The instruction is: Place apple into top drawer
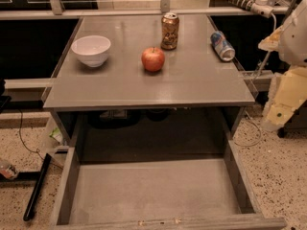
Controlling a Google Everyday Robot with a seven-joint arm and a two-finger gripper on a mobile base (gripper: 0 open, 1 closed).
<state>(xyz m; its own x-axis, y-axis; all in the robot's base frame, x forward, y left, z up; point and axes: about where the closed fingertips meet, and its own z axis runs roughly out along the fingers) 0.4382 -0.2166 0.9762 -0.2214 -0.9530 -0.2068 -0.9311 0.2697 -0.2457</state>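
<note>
The red apple (153, 59) with orange-yellow patches stands upright on the grey tabletop (192, 83), near its middle. The top drawer (153, 188) is pulled out below the tabletop's front edge; its flat grey bottom is bare. My gripper (281, 103) shows as a cream and white shape at the right edge of the view, beside the table's right side. It is well to the right of the apple and apart from it, and it holds nothing that I can see.
A white bowl (91, 50) stands left of the apple. An upright brown can (170, 30) is just behind the apple, and a blue-white can (222, 45) lies on its side at the right rear. Cables and a black bar (36, 188) lie on the speckled floor at the left.
</note>
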